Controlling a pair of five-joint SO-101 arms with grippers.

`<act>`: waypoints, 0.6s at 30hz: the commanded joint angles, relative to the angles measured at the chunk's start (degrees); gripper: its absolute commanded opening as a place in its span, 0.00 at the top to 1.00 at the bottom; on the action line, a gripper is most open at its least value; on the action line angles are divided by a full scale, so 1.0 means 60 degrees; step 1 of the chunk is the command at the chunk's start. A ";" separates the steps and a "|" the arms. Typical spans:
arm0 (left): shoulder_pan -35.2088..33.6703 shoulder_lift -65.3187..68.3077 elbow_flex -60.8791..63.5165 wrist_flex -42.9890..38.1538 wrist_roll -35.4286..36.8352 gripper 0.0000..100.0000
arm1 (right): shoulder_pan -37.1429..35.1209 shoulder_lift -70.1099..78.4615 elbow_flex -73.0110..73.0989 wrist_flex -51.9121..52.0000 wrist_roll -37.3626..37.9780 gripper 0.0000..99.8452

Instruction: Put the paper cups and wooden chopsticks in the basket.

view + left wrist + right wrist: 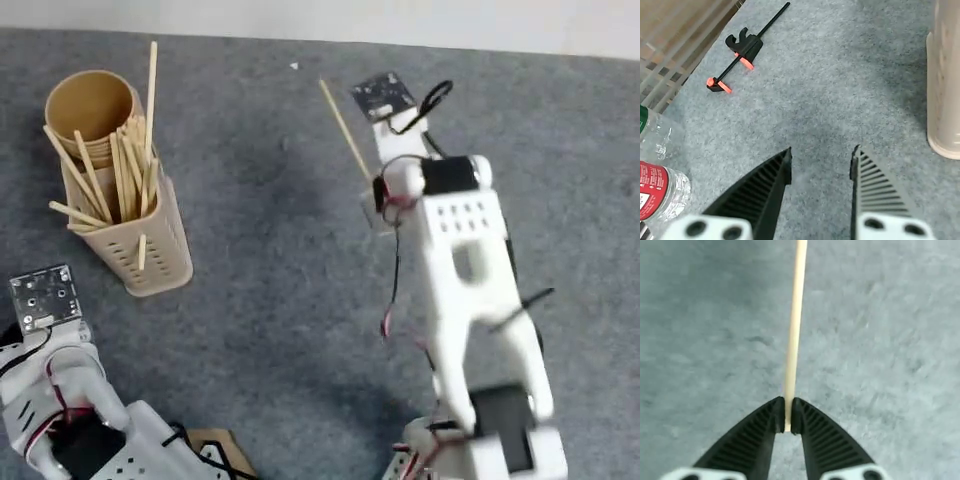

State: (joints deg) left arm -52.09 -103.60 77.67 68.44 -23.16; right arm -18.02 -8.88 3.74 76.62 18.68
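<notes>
Right gripper (785, 416) clamped on the near end of the chopstick (795, 320), mid-worktop (270, 300). Its long axis points to the far edge, slanting toward the basket (150, 250). Left gripper (821, 162) parted, empty, near-left corner.

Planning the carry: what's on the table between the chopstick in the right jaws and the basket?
Nothing: in the high view that stretch is bare grey mat, from the chopstick to the basket.

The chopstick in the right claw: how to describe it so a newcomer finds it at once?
On the grey table, look right of the beige basket to the white arm. The right claw is shut on one pale chopstick. Unlike the other chopsticks, it is outside the basket.
</notes>
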 commanded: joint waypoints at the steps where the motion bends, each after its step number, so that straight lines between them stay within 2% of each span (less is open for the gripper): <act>1: -0.0022 -0.0066 -0.0037 0.0044 -0.0073 0.78 | -0.0579 -0.2718 0.0564 -0.0139 -0.0132 0.99; 5: -0.0037 -0.0066 -0.0007 0.0044 -0.0073 0.78 | -0.1502 -0.4989 0.2352 -0.2044 -0.0557 0.99; 10: -0.0022 -0.0051 0.0022 0.0044 -0.0073 0.78 | -0.2850 -0.6806 0.4154 -0.6073 -0.1436 0.99; 15: -0.0022 -0.0051 0.0022 0.0410 -0.0073 0.78 | -0.3451 -0.5839 0.4711 -1.0220 -0.1919 0.99; 18: -0.0022 -0.0051 0.0022 0.0454 -0.0073 0.78 | -0.3905 -0.4769 0.4711 -1.1773 -0.1963 0.99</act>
State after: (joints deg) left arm -52.09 -103.60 78.11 70.90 -23.16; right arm -37.80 -43.43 32.22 21.14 7.78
